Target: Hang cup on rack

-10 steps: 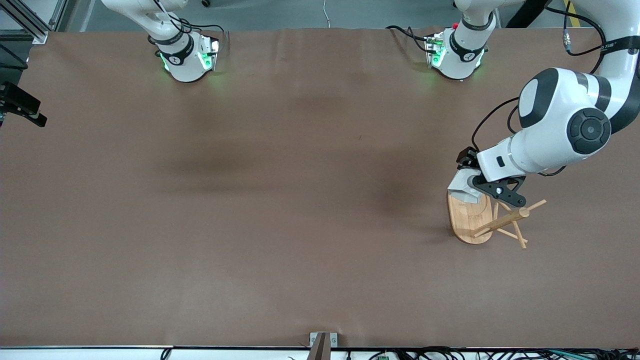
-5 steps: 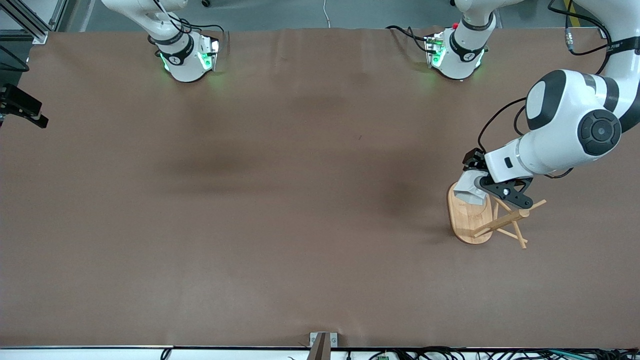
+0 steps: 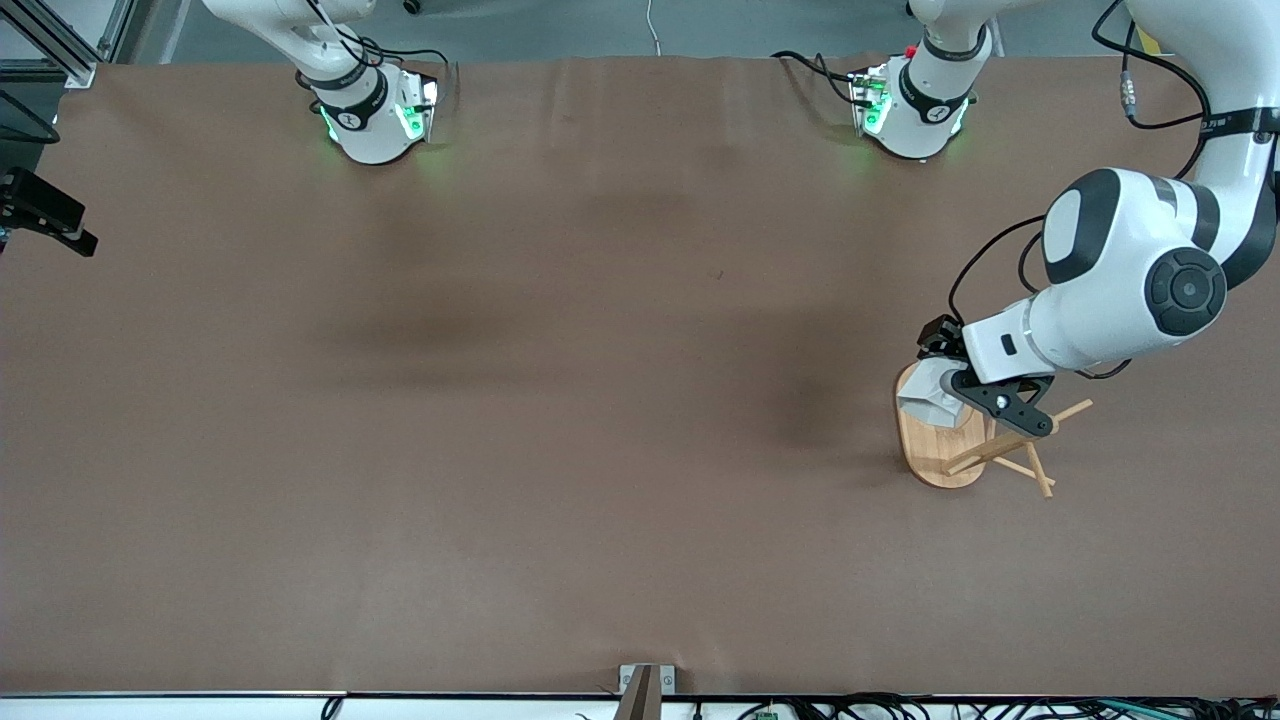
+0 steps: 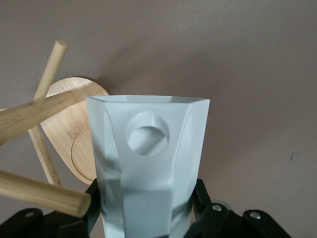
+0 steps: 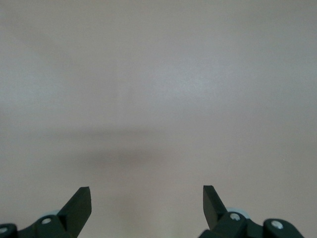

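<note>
The white faceted cup [image 3: 922,396] is held in my left gripper [image 3: 946,392], which is shut on its body. They hang over the oval base of the bamboo rack [image 3: 935,452], close beside its post and slanted pegs [image 3: 1012,437]. In the left wrist view the cup [image 4: 148,158] shows its handle tab and round hole. There the left gripper [image 4: 148,220] grips it low down, and a peg's end [image 4: 74,202] lies right next to the cup. The rack's base [image 4: 69,134] shows beneath. My right gripper [image 5: 147,198] is open over bare table.
The brown table cover [image 3: 600,450] stretches toward the right arm's end. Both arm bases [image 3: 375,115] stand along the table's edge farthest from the front camera. A black fixture [image 3: 45,212] sits at the right arm's end.
My left gripper has shifted a little with the cup, now lower over the rack's base and closer to the pegs. The right gripper has not moved.
</note>
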### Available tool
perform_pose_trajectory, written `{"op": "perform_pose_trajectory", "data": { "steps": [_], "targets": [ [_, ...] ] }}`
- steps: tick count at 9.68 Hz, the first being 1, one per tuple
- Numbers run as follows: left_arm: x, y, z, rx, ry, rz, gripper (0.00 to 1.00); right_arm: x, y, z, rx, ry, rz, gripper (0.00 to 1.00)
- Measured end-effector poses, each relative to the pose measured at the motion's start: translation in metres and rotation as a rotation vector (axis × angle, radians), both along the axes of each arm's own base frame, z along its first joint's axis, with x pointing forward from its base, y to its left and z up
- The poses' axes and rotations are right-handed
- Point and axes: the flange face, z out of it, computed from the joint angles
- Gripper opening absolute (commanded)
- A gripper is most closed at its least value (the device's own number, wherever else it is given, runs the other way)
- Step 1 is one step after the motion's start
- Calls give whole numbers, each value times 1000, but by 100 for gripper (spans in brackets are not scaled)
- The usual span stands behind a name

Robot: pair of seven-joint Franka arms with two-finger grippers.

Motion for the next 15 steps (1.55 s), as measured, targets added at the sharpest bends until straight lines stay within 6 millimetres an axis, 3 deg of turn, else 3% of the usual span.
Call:
{"op": "perform_pose_trajectory", "data": {
  "steps": [6,10,15],
  "targets": [
    [5,3,7,-7,-19,-22,14,5,0,-4,-1,-5,0,99],
    [8,23,8,-12,-24,-24,14,6,0,-6,-1,-2,0,99],
    [12,31,13,-3,-39,-28,14,7,0,-7,-1,0,0,99]
  ]
}}
